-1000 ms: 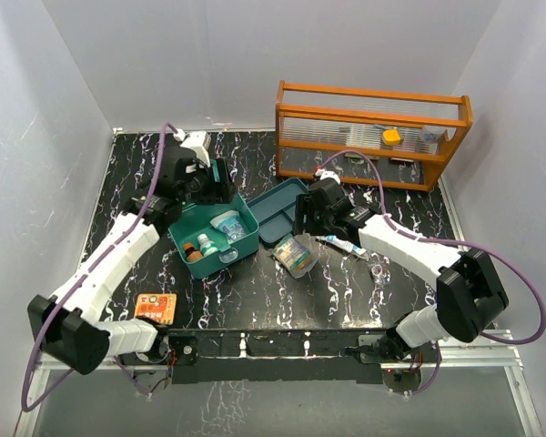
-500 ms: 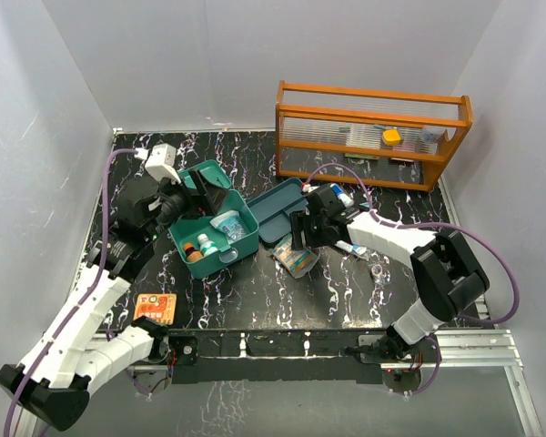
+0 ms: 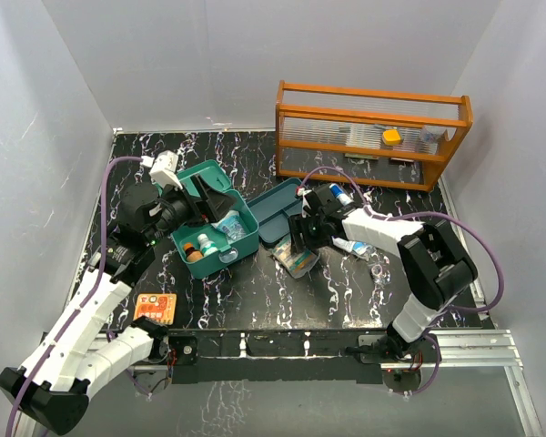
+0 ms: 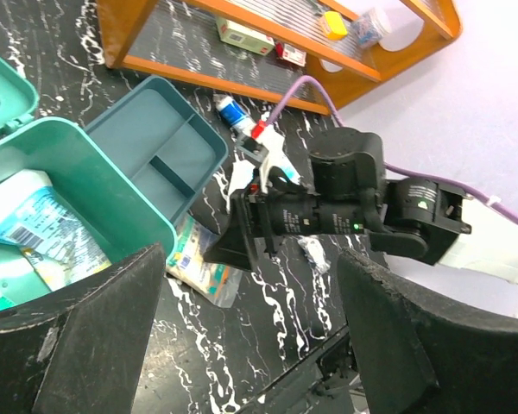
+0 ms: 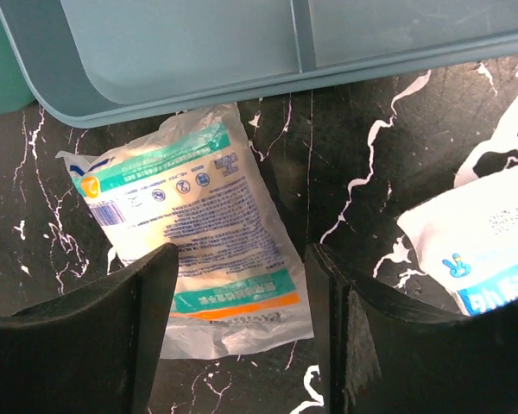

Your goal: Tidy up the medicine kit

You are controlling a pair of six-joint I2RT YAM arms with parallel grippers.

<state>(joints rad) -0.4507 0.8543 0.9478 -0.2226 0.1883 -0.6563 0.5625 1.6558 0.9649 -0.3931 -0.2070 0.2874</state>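
Note:
The teal medicine kit (image 3: 220,244) stands open left of centre, its lid (image 3: 203,180) raised behind it, with small bottles and packets inside. Its divided insert tray (image 3: 278,211) (image 4: 160,142) (image 5: 242,52) lies on the table to its right. My left gripper (image 3: 211,202) (image 4: 250,345) hovers over the kit's back edge, open and empty. A flat white, teal and orange sachet (image 3: 298,261) (image 4: 198,263) (image 5: 198,241) lies in front of the tray. My right gripper (image 3: 302,238) (image 5: 242,336) is low over it, open, its fingers straddling the sachet's near end.
The orange slatted rack (image 3: 373,137) (image 4: 268,34) stands at the back right with small items on its shelf. A white and blue tube (image 3: 350,244) (image 5: 483,250) and a clear blister (image 3: 378,270) lie right of the sachet. An orange card (image 3: 155,308) sits front left.
My left arm rose and its jaws widened; the raised lid now shows. My right gripper moved forward and down from the tray onto the sachet.

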